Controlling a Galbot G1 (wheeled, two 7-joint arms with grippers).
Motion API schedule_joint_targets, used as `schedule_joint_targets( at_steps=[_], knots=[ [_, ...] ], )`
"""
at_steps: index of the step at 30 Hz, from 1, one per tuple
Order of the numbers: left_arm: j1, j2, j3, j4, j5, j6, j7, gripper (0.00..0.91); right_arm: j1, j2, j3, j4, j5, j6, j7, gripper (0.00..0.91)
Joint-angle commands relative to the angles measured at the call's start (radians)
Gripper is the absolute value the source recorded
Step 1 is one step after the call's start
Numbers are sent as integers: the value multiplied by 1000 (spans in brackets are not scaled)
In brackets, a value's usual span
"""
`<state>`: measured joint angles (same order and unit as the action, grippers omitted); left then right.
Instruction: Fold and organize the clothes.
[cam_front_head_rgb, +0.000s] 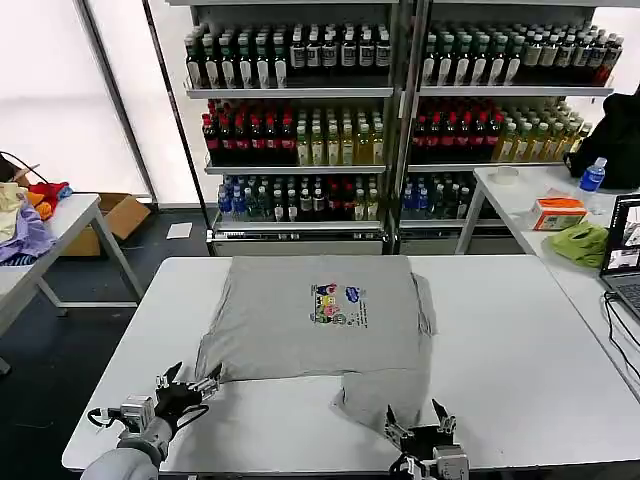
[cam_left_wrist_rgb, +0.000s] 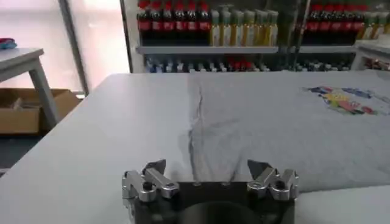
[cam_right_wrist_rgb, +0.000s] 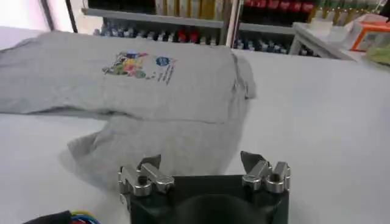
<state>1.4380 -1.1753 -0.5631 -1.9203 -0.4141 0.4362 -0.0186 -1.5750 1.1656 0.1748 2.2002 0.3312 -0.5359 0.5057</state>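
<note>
I see the grey shirt (cam_front_head_rgb: 315, 325) spread on the white table (cam_front_head_rgb: 520, 350), partly folded, one sleeve just ahead of my right gripper (cam_front_head_rgb: 420, 425); left gripper (cam_front_head_rgb: 190, 385) near the hem corner; both released, empty; most folds left.

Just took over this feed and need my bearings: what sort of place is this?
Probably a lab mocked up as a shop. Behind the white table holding the grey shirt stand shelves of bottled drinks, retail style, yet a laptop sits on a side table and a cardboard box on the floor.
</note>
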Motion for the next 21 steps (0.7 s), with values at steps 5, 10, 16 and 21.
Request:
schedule_joint_targets(
  at_steps=[5, 10, 16, 21],
  knots=[
    [19, 7, 3, -6, -6, 3, 5, 907, -1, 3, -12, -23, -12, 2, 3, 907],
    [30, 8, 7, -11, 1, 2, 15, 353, 1, 7, -15, -28, -10, 1, 4, 846],
    [34, 6, 11, -6, 23, 1, 16, 10, 0, 8, -22, -44, 0, 3, 0, 0],
    [53, 3, 15, -17, 43, 1, 23, 10, -7, 7, -27, -54, 25, 15, -2, 0]
  ],
)
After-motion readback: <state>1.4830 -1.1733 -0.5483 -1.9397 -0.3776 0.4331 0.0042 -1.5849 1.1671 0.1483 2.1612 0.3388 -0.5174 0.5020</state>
